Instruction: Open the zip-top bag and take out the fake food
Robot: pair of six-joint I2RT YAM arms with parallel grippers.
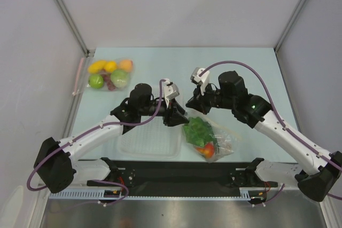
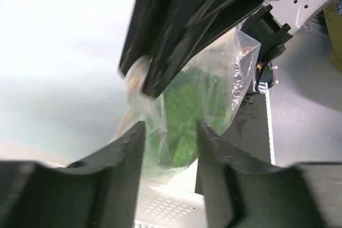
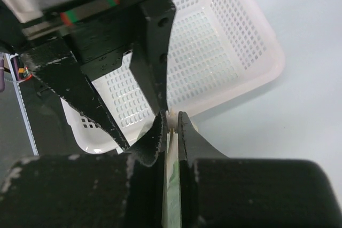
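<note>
The zip-top bag [image 1: 227, 141] is colourless and see-through, showing green lettuce [image 1: 199, 130] and a red tomato [image 1: 207, 149]. The basket [image 1: 149, 141] is white, patterned with a grid of small holes. The bench [image 1: 160, 62] is pale blue-green.

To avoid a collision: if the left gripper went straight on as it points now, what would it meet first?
Most likely the zip-top bag, lettuce inside, directly ahead of the open left gripper. The right gripper, shut on the bag's edge, sits just above that line; depth is unclear.
</note>
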